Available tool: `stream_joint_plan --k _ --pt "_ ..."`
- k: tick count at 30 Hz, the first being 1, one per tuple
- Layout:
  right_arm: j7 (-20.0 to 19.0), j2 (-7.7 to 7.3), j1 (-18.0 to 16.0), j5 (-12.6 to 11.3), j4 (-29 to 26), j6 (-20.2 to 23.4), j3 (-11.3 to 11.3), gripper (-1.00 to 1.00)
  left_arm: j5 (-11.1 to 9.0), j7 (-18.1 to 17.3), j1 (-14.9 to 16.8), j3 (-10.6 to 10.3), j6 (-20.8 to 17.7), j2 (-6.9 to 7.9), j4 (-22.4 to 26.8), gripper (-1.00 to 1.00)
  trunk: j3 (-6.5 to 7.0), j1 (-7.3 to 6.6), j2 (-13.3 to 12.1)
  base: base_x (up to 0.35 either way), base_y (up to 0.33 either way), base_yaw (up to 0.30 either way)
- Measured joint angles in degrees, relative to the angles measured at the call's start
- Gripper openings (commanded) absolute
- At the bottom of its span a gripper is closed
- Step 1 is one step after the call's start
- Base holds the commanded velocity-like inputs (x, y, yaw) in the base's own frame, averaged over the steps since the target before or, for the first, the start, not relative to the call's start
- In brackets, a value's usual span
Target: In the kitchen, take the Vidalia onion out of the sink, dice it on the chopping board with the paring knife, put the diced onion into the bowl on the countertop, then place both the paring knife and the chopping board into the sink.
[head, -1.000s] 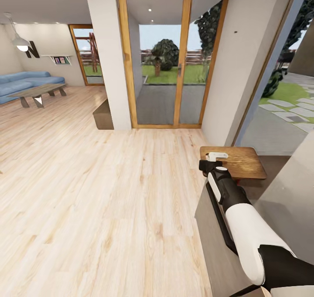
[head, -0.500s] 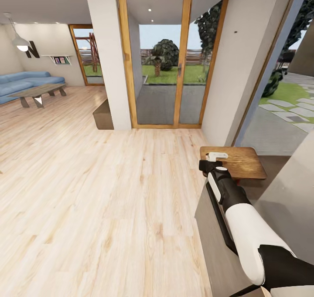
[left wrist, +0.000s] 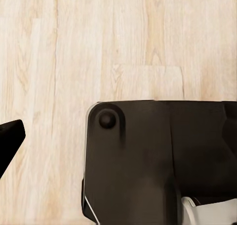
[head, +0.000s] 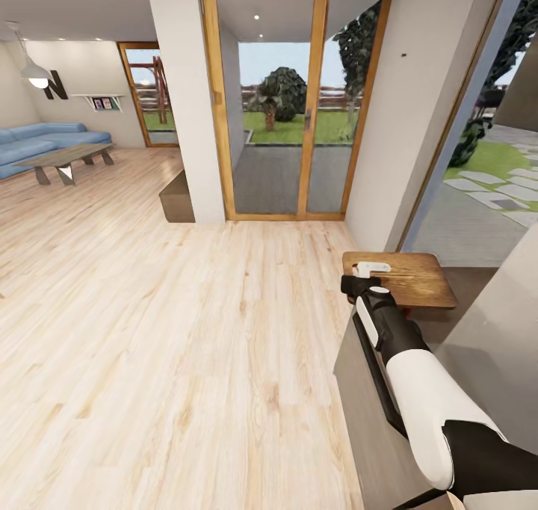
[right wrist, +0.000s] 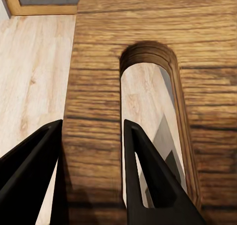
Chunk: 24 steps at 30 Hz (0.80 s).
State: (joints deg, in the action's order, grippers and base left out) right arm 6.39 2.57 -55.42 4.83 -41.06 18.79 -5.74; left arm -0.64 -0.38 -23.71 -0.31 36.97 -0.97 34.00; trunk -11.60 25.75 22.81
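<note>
Over the light wood floor [head: 187,330] by the glass doors [head: 280,99] | right claw [right wrist: 94,136] is gripping the chopping board [head: 407,277], one finger through its handle slot, one outside the edge | board is hanging flat in the air ahead of the right arm | left claw: cannot tell, one dark fingertip [left wrist: 10,136] is showing above floor.

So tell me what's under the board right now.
The board is held in the air by the right gripper, one finger through its handle slot. Through that slot, wood floor and a grey cabinet edge show; the rest beneath is covered.
</note>
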Motion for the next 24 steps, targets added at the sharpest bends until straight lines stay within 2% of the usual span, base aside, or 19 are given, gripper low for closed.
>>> stream_joint_plan --k 7,10,11,12,13,14,15,16,17,18,19,20,21,23,24 --pt "0.03 -0.46 -0.01 0.42 -1.05 0.17 -0.12 -1.00 -0.02 0.05 0.00 0.06 -0.02 0.00 -0.17 1.00 0.00 0.00 0.00 0.000 0.000 0.000" --pt "-0.03 -2.83 -0.02 0.80 -3.63 0.77 -0.24 -1.00 -0.06 0.06 -0.01 0.05 -0.02 0.00 -0.25 1.00 0.01 0.00 0.01 0.000 0.000 0.000" --pt "-0.10 -4.10 -0.01 0.46 -5.20 1.73 -0.21 -1.00 -0.06 0.06 -0.01 0.06 -0.02 0.00 -0.28 1.00 0.00 0.01 -0.01 0.000 0.000 0.000" --pt "-0.11 -4.91 -0.03 1.41 -6.18 2.57 -0.23 -1.00 -0.07 0.06 -0.01 0.07 -0.02 0.00 -0.29 1.00 0.01 -0.01 0.02 0.000 0.000 0.000" --pt "-0.38 -6.20 -0.01 0.75 -8.00 4.45 -0.20 -1.00 -0.07 0.06 0.00 0.06 -0.02 0.00 -0.33 1.00 0.00 0.00 -0.01 0.000 0.000 0.000" --pt "-0.92 -7.87 -0.02 2.05 -10.17 6.70 -0.25 -1.00 -0.07 0.06 -0.01 0.04 -0.03 0.00 -0.41 1.00 0.01 0.00 0.00 0.000 0.000 0.000" --pt "-1.42 -8.77 -0.03 2.15 -11.42 7.78 -0.19 -1.00 -0.07 0.06 -0.01 0.05 -0.02 0.00 -0.45 1.00 0.01 -0.01 0.02 0.000 0.000 0.000" --pt "-2.88 -10.62 0.00 1.07 -13.69 9.43 -0.02 -1.00 -0.07 0.06 0.00 0.03 -0.02 0.00 -0.50 1.00 0.00 0.01 -0.02 0.000 0.000 0.000" --pt "-5.06 -12.97 -0.03 3.16 -15.89 10.80 0.18 -1.00 -0.07 0.06 -0.01 0.05 -0.02 0.00 -0.52 1.00 0.01 0.00 0.01 0.000 0.000 0.000" --pt "-6.56 -14.28 -0.03 3.77 -16.87 11.31 0.38 -1.00 -0.04 0.06 -0.01 0.06 -0.02 0.00 -0.58 1.00 0.01 -0.01 0.03 0.000 0.000 0.000" --pt "-9.70 -16.65 0.01 2.61 -18.12 12.02 1.11 -1.00 -0.02 0.06 0.00 0.04 -0.02 0.00 -0.62 1.00 0.00 0.01 -0.01 0.000 0.000 0.000" --pt "-11.43 -17.99 -0.03 5.08 -18.70 12.23 1.36 -1.00 -0.02 0.06 -0.01 0.04 -0.02 0.00 -0.63 1.00 0.01 -0.01 0.02 0.000 0.000 0.000" --pt "-15.71 -20.22 0.01 5.34 -19.35 12.72 1.93 -1.00 -0.01 0.06 0.00 0.04 -0.02 0.00 -0.65 1.00 0.00 0.00 0.00 0.000 0.000 0.000" --pt "-25.15 -24.34 0.00 10.48 -20.27 13.01 2.54 -1.00 0.00 0.06 -0.01 0.04 -0.02 0.00 -0.67 1.00 0.00 -0.01 0.02 0.000 0.000 0.000" --pt "-30.30 -25.94 0.02 12.99 -20.52 13.10 2.65 -1.00 0.00 0.06 0.00 0.05 -0.02 0.00 -0.68 1.00 0.00 -0.01 0.01 0.000 0.000 0.000"
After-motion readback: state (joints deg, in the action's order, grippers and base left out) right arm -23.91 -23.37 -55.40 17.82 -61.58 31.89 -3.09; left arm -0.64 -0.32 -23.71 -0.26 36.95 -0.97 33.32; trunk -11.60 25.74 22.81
